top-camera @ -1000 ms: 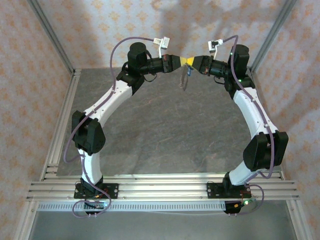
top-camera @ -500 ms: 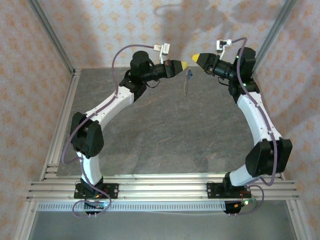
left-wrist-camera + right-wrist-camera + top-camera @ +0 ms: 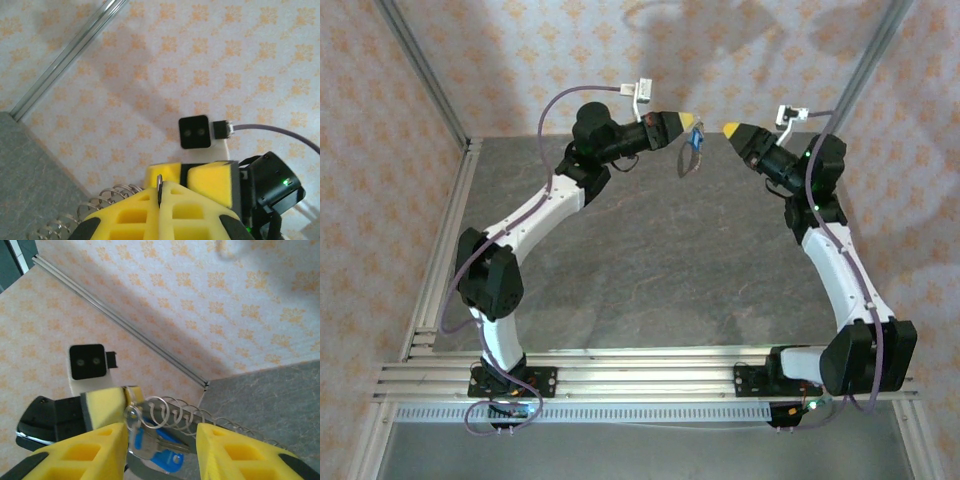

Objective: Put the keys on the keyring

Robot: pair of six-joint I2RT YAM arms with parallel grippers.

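Key (image 3: 165, 459), blue-headed, hanging on keyring (image 3: 159, 410) high over far middle of table (image 3: 620, 260); seemingly threaded. Keyring wire pinched in left gripper (image 3: 690, 121), pads pressed together. Right gripper (image 3: 732, 130), a second ago nose to nose with left, now spread, empty, drawn back rightward: key released, task judged near complete.

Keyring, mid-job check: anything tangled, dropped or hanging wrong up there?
Nothing stands out. The keyring hangs in the air from the shut left gripper. The blue-headed key appears to dangle on it, and its coiled strand trails loose. The right gripper is open and apart from it.
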